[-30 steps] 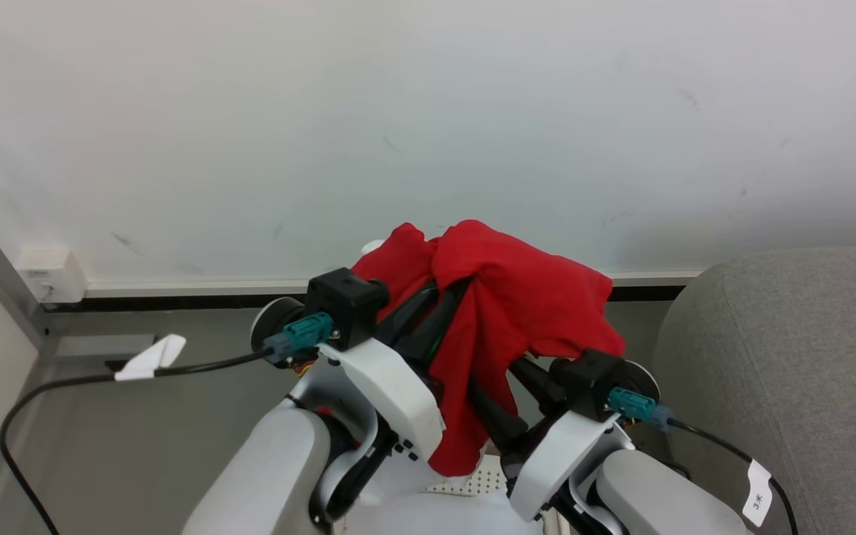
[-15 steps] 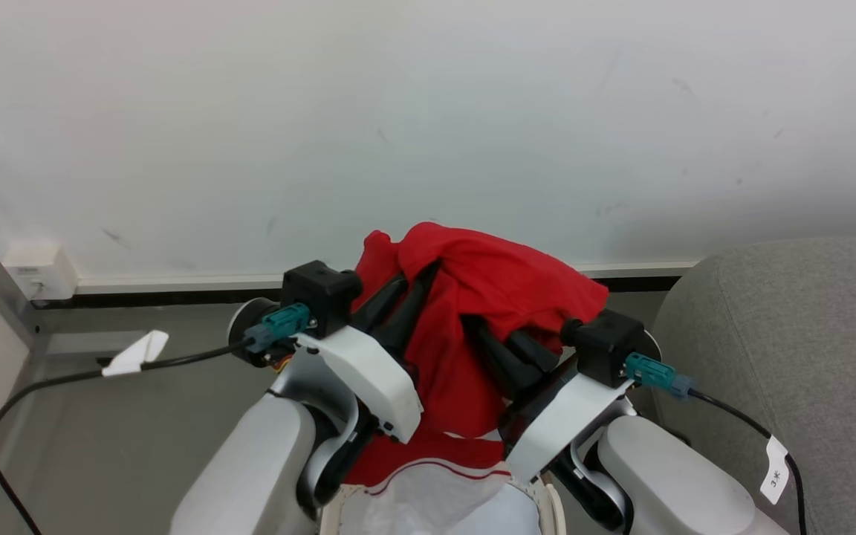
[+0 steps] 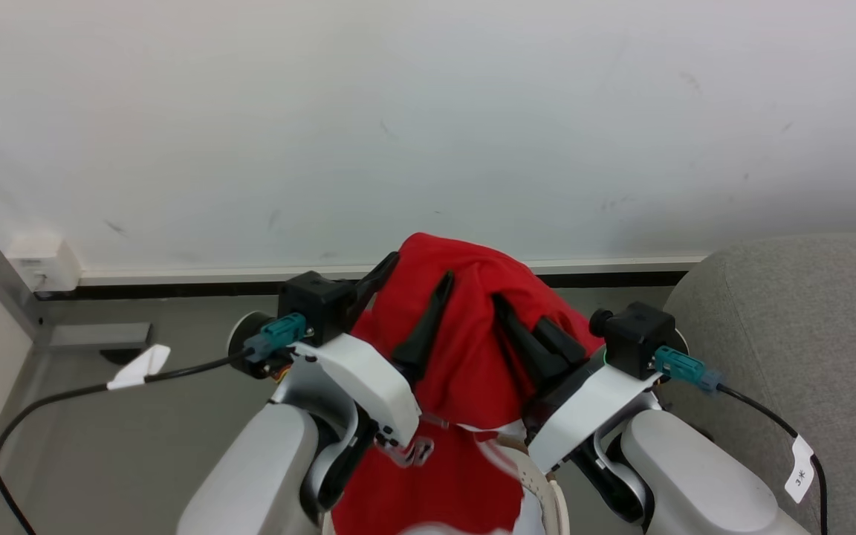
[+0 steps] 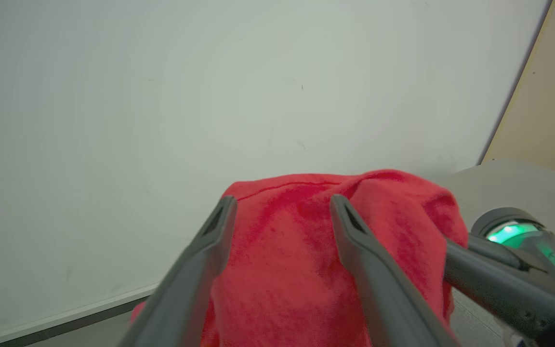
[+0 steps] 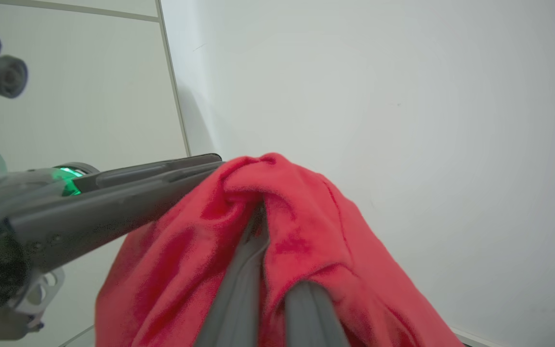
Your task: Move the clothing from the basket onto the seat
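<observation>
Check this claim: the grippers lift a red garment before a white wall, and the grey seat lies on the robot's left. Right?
No: the head view shows the grey seat on the robot's right, not its left; the rest holds.

A plain white wall (image 3: 428, 111) is faced downward from the head; from both wrists a soft bright red garment (image 3: 472, 364) — shared by all — is seen close.

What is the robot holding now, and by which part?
The red clothing, pinched at its top fold by the right gripper; the left gripper is open.
</observation>
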